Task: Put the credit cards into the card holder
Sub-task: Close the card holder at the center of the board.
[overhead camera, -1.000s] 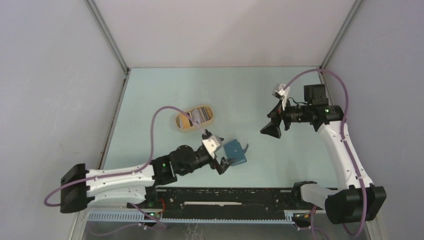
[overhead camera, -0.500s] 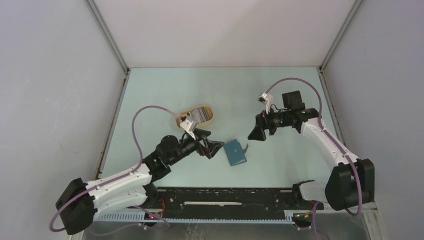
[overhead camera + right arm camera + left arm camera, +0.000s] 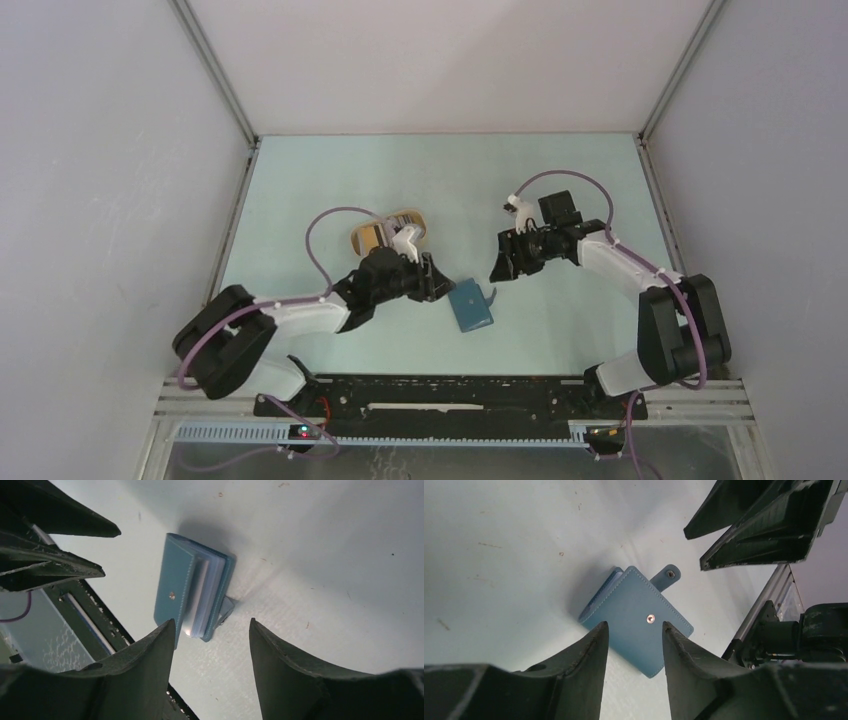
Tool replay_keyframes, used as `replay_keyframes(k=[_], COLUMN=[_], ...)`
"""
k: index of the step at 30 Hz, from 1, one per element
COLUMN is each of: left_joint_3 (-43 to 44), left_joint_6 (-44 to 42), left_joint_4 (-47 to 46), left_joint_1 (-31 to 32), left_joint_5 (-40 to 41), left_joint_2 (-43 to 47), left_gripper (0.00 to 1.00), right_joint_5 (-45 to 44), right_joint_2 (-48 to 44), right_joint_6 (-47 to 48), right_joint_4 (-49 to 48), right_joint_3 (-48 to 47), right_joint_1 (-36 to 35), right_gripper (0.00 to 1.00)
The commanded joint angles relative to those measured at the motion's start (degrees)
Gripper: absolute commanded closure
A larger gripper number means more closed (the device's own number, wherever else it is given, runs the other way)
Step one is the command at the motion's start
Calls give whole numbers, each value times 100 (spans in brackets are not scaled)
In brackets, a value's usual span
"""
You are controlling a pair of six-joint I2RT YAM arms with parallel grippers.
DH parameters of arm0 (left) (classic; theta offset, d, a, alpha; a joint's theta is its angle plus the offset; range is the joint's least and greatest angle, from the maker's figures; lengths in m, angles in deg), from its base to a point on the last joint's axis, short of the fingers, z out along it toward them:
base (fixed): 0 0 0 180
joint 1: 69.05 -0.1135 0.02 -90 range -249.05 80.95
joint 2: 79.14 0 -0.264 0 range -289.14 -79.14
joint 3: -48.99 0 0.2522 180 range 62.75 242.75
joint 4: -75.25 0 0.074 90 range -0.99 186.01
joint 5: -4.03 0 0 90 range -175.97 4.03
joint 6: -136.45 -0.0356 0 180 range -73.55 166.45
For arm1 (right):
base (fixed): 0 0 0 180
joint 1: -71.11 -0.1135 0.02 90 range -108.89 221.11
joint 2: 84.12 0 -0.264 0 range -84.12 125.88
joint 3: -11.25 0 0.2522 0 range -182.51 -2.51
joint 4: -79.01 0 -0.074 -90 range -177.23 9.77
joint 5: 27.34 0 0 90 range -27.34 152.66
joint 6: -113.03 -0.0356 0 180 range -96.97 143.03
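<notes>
- Left arm stretches low across the bench [image 3: 330, 180]; left pincer [image 3: 432, 282] is part open, empty, just left of the card holder [image 3: 470, 306].
- Right arm bends inward; right pincer [image 3: 500, 266] is part open, empty, near the card holder's far side.
- Card holder lies folded on the bench.

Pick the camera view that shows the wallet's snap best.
Left wrist: the wallet lies closed with its cover facing the camera, snap and strap tab plain. Right wrist shows its edge and pale inner slots, the snap at a slant. Top view shows it small, snap indiscernible.
</notes>
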Motion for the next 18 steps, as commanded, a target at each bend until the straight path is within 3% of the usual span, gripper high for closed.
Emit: replay_keyframes(k=[1, 18], left_joint_3=[565, 1415], left_joint_6=[177, -287], left_joint_4=[-129, 1086], left_joint_1=[32, 463], left_joint_5=[-228, 777], left_joint_2=[-437, -1240], left_gripper=[53, 57], right_joint_5=[-465, -648], right_joint_2=[177, 649], right_joint_6=[-58, 40], right_joint_4=[-64, 281], right_joint_3=[-90, -383], right_joint_1=[-185, -504], right_gripper=[37, 63])
